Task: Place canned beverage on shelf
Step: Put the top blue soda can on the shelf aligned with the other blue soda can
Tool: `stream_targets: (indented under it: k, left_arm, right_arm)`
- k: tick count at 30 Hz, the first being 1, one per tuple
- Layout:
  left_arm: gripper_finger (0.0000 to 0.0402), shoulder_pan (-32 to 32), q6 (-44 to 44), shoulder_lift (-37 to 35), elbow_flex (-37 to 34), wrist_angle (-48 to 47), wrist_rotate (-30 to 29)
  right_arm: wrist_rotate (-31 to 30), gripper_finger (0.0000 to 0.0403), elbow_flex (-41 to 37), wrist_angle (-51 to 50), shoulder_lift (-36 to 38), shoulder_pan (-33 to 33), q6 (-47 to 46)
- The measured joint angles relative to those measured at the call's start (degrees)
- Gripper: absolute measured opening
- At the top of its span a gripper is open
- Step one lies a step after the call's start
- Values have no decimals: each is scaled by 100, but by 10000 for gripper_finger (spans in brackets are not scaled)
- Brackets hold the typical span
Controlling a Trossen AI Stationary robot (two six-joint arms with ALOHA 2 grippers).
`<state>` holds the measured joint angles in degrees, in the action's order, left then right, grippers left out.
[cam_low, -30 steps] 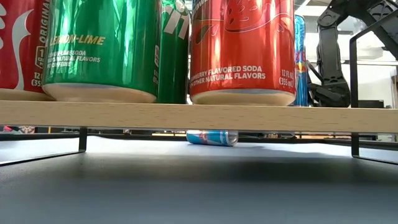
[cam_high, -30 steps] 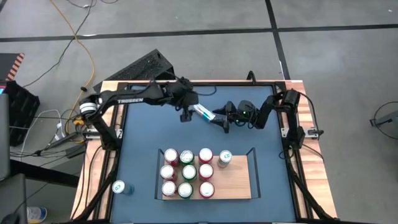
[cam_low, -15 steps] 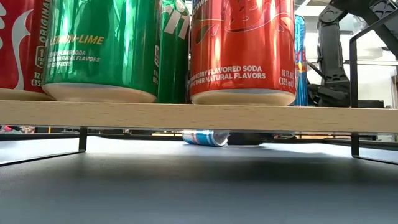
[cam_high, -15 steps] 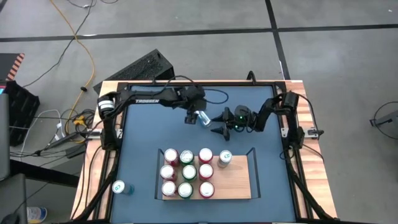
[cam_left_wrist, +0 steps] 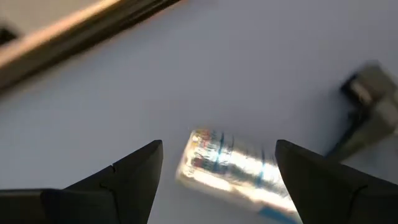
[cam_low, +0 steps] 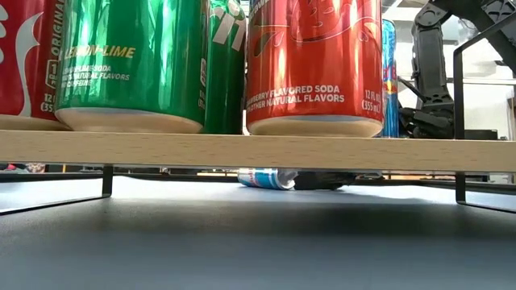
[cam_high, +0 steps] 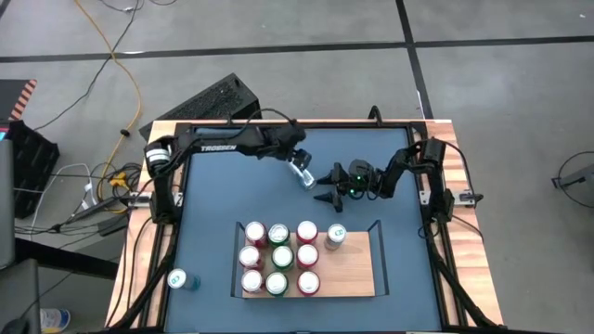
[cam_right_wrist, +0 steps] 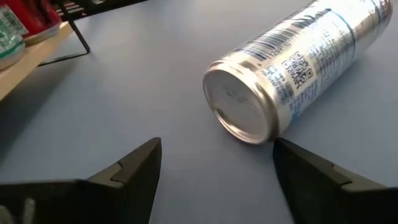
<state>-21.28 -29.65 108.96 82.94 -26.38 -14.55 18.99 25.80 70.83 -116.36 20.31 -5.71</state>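
1. Lone blue can stands upright near the counter's front-left corner, left of the shelf.
2. Left arm reaches from the counter's back-left corner along the back edge; left end effector sits over the back-centre, fingers spread apart, grasping nothing, and its wrist view shows the silver can between but beyond the fingertips.
3. Silver can lies on its side on the counter at back-centre, between the two end effectors, well apart from the shelf; also seen under the shelf board in the low view.
4. Right end effector is just right of the silver can, low to the counter, fingers spread and released; the can's flat end faces it, ahead of the fingertips, not between them.
5. Shelf sits at the counter's front-centre, light wood board with black end rails.
6. Cans on shelf: a three-by-three block of red and green cans on its left half, plus one pale can at the back, right of the block; right part of the board is bare.
7. Right arm comes in from the counter's back-right corner.
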Motion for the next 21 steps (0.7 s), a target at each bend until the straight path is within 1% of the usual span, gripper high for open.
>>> stream_targets:
  k: [2,4,6,10,14,16,19,21]
  left_arm:
    - [295,14,-946,2,-15,-71,-99]
    - [295,44,-2044,95,-107,65,-84]
    - [295,68,-2825,222,-195,285,169]
    - [295,71,-3204,539,-188,284,612]
    - [295,142,-3809,807,-199,209,585]
    - [295,185,-4008,907,-198,456,629]
    - [295,250,-4026,1025,-195,896,683]
    - [289,260,-4244,1072,-195,978,730]
  right_arm:
    - [1,292,0,44,0,2,-105]
    - [1,292,0,79,0,-4,-188]
    - [3,292,-2,118,0,-9,-268]
    - [12,292,-4,183,0,-12,-407]
    - [32,292,-4,214,-2,-82,-446]
    - [34,292,-4,212,-2,-117,-443]
    - [34,292,-4,212,-4,-194,-440]
    - [32,292,-4,203,-4,-257,-440]
